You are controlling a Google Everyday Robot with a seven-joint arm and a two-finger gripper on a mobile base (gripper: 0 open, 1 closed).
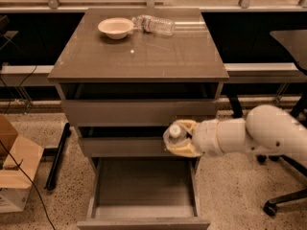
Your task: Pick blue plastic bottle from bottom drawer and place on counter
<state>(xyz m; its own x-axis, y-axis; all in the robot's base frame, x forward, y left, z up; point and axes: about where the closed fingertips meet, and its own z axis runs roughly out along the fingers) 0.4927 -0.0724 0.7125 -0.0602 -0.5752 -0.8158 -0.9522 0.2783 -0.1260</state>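
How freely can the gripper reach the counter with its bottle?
Probably yes: the gripper holds the blue plastic bottle before the middle drawer, and the counter is bare in front; the bowl and water bottle lie far back.
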